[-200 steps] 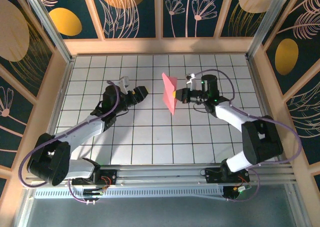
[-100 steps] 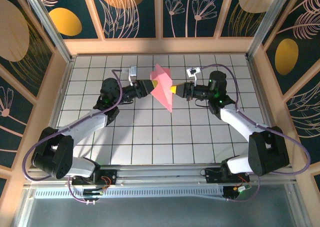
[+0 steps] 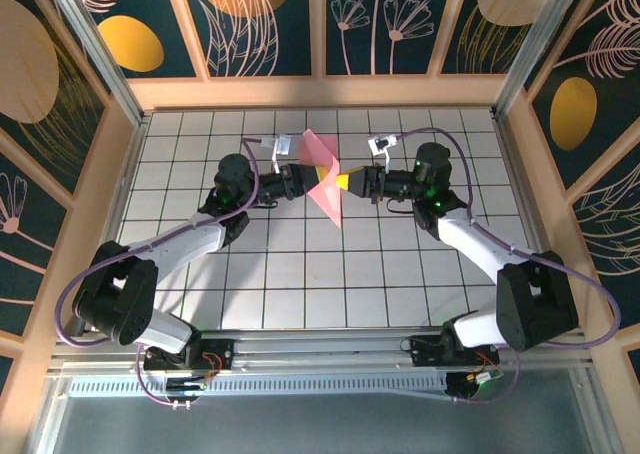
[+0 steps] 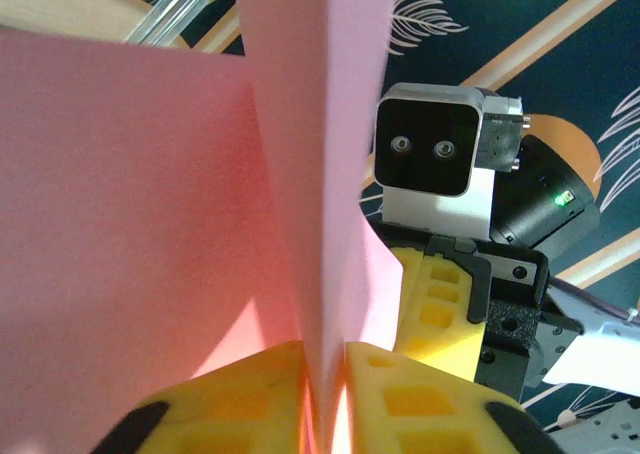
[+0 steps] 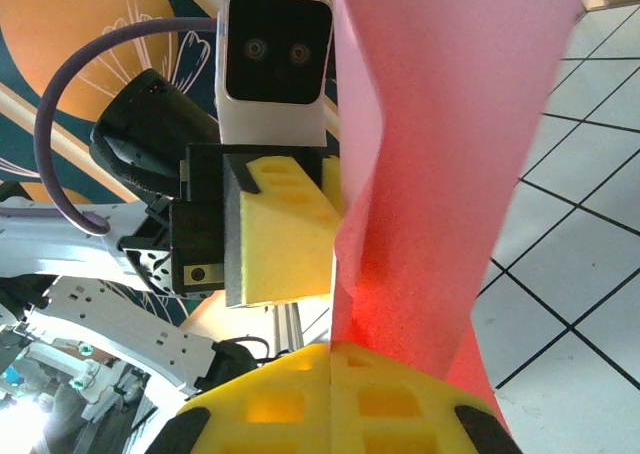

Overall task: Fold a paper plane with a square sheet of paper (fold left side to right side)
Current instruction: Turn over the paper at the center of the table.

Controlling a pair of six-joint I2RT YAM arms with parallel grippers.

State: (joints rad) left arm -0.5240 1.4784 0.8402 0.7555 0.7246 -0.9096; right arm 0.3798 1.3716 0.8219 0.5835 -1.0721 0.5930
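L end effector (image 4: 322, 379) & R end effector (image 5: 330, 369) pinch pink paper (image 3: 320, 154).

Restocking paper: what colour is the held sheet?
The sheet is plain salmon pink, clearest in the right wrist view.

- The left arm is swinging in from the left part of the worktop (image 3: 300, 284) toward the middle. The left pincer (image 3: 303, 178) is now reaching the sheet of paper (image 3: 322, 159) rather than hanging well apart from it.
- The left pincer's jaws are closing from wide apart onto the sheet's left edge, with a yellow pad (image 4: 420, 394) pressing on each side.
- The right pincer (image 3: 346, 181) is shifting a little toward the far wall and taking the sheet along.
- The sheet is turning from a narrow upright sliver into a wider, tilted shape, and it is spreading toward the left pincer.
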